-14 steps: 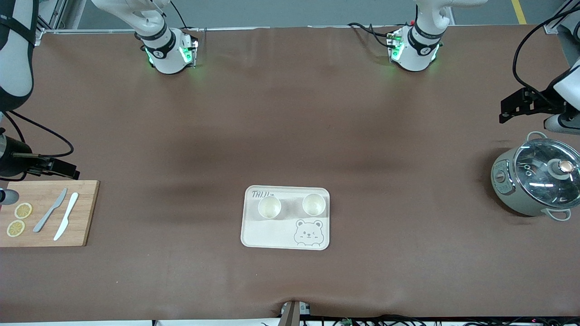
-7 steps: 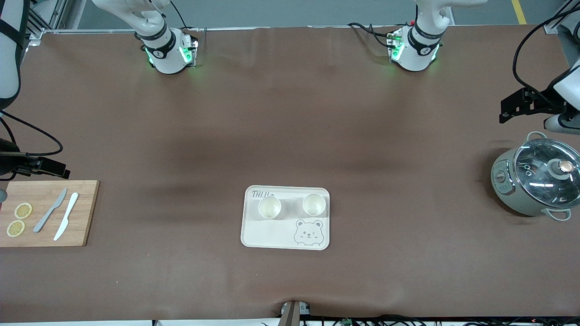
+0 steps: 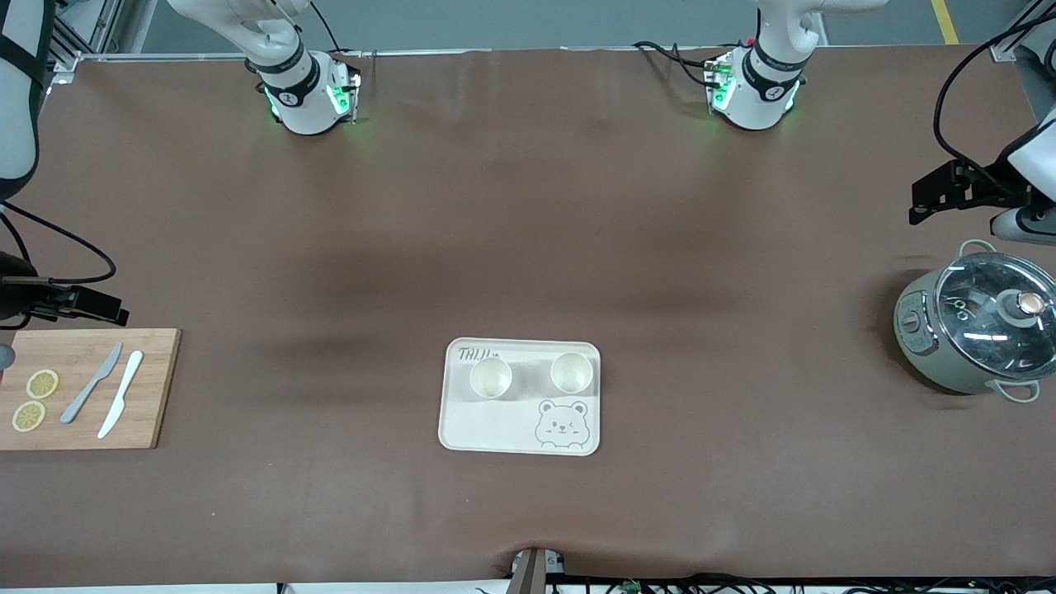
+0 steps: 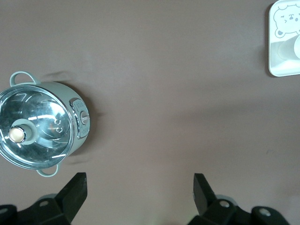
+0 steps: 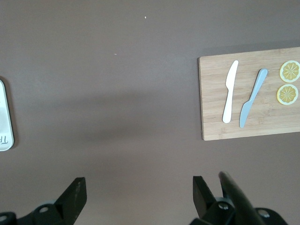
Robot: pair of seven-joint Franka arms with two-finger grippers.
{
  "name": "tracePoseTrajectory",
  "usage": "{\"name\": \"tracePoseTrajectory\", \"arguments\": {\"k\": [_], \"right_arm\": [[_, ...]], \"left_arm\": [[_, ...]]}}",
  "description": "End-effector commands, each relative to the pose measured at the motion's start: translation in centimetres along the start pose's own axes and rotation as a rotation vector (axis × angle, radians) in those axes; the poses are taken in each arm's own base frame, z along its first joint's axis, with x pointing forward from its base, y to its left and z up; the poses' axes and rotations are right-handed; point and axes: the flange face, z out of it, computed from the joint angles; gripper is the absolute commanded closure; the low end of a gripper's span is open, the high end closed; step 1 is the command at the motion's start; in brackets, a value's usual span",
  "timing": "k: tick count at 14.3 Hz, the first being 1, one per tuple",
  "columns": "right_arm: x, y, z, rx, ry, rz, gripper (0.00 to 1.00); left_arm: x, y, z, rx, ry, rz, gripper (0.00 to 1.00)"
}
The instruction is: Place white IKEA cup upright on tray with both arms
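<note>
Right arm's end of counter [image 3: 528,206], frame edge: wooden cutting board [image 3: 153,388] carrying two lemon slices [image 3: 42,384], a grey knife [image 3: 91,384] and a white knife [image 3: 120,404], knives side by side, apart.

Right claw [image 5: 139,178] hanging over bare counter just above the board in the frame; fingers spread wide, released, holding nothing.

Lower middle of frame: tray [image 3: 487,433] flat on counter. Two white cups [image 3: 491,378] [image 3: 571,373] standing upright on it, mouths up, side by side, apart, in the half farther from the camera; one covering part of the lettering. Bear drawing [image 3: 561,425] in the nearer corner, uncovered.

Left arm's end, frame edge: grey-green pot [image 3: 924,346] with glass lid [image 3: 990,318] on.

Left claw [image 4: 139,175] over bare counter near the pot; fingers wide apart, released, holding nothing.
</note>
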Motion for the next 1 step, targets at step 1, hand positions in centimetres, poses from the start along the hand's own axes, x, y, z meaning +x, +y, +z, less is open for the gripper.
{"name": "tracePoseTrajectory", "arguments": {"k": [1], "right_arm": [[0.10, 0.29, -0.35, -0.002, 0.012, -0.012, 0.00]], "left_arm": [[-0.22, 0.03, -0.46, 0.015, -0.008, 0.006, 0.00]]}}
